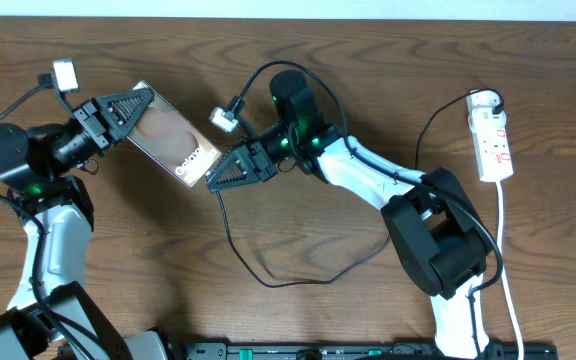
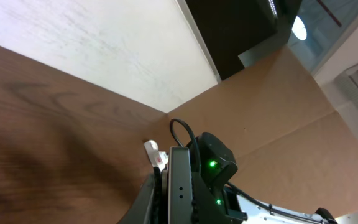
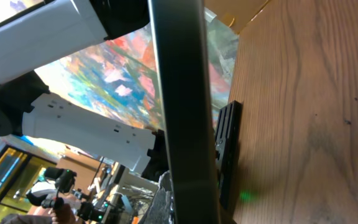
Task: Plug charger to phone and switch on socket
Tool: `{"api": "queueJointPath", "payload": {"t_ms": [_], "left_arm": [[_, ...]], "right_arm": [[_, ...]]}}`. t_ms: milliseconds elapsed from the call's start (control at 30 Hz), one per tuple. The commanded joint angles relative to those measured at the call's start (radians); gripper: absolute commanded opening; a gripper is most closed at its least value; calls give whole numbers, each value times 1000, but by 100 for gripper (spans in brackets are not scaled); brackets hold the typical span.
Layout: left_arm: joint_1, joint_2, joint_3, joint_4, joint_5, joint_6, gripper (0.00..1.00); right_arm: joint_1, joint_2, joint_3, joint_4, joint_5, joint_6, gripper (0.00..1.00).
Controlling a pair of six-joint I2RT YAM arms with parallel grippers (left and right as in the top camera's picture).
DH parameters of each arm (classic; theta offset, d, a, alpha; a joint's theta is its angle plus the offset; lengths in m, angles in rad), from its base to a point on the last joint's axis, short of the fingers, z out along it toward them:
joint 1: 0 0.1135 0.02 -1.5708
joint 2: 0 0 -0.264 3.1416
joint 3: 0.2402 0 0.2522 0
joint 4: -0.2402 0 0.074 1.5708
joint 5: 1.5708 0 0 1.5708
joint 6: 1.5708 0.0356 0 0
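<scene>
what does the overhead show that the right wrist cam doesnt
Only overhead: the socket at the right, the charger cable looping over the wood, and the left gripper and right gripper at opposite ends of the phone. Only right wrist: the phone's thin edge close up, with a colourful backdrop behind it. Both: the phone and the table.

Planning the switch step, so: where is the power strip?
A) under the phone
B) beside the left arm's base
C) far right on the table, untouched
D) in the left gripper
C: the socket lies alone at the far right, while the phone sits mid-left.
</scene>
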Motion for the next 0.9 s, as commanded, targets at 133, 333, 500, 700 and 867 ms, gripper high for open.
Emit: {"api": "queueJointPath", "payload": {"t_ms": [133,333,500,700,867], "left_arm": [[-18,12,0,2,115,-9,7],[17,12,0,2,98,-22,8],[55,12,0,2,98,-43,7],[95,12,0,2,92,-66,7],[121,12,0,2,79,-103,7]], "right_arm": [[15,-7,13,2,50,0,1],[14,-7,13,1,58,8,1],[21,-7,13,0,84,14,1],[21,-7,13,-3,84,15,1],[24,-7,13,-18,99,14,1]]}}
